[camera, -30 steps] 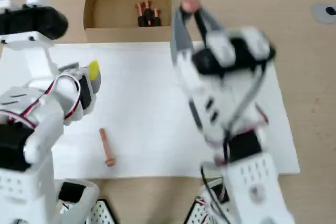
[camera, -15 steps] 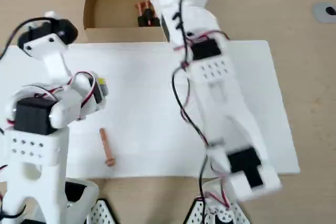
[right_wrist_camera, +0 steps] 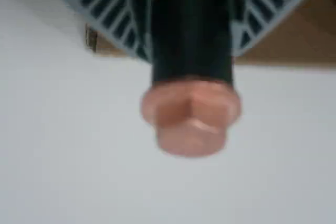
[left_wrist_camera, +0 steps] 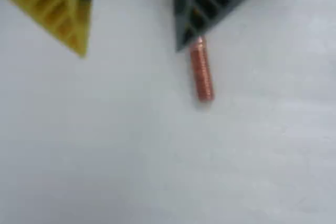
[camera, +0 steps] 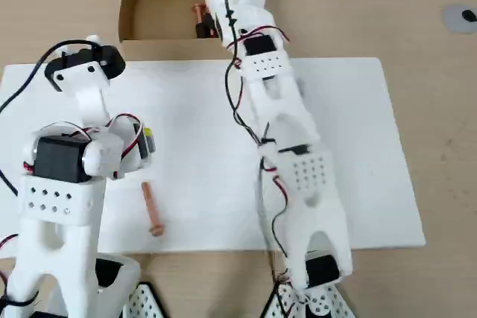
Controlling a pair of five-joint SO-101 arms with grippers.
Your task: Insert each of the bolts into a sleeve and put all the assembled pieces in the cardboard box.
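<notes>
A copper bolt (camera: 151, 210) lies on the white sheet near its front edge. My left gripper (camera: 146, 141) hangs just behind it, yellow fingers (left_wrist_camera: 63, 9) open; in the left wrist view the gripper (left_wrist_camera: 131, 48) has the bolt's threaded end (left_wrist_camera: 201, 72) beside one fingertip. My right arm (camera: 261, 72) stretches across to the cardboard box (camera: 128, 13). Its gripper (right_wrist_camera: 191, 51) is shut on a black sleeve (right_wrist_camera: 191, 24) with a copper bolt head (right_wrist_camera: 190, 121) sticking out of it. Assembled pieces (camera: 203, 20) lie inside the box.
The white sheet (camera: 350, 132) covers most of the wooden table. The box stands at the back, just beyond the sheet's far edge. Both arm bases (camera: 67, 288) stand at the front edge.
My right arm has swung from above the sheet and stretched out to the box with the sleeved bolt. My left arm has shifted over the sheet towards the loose bolt.
</notes>
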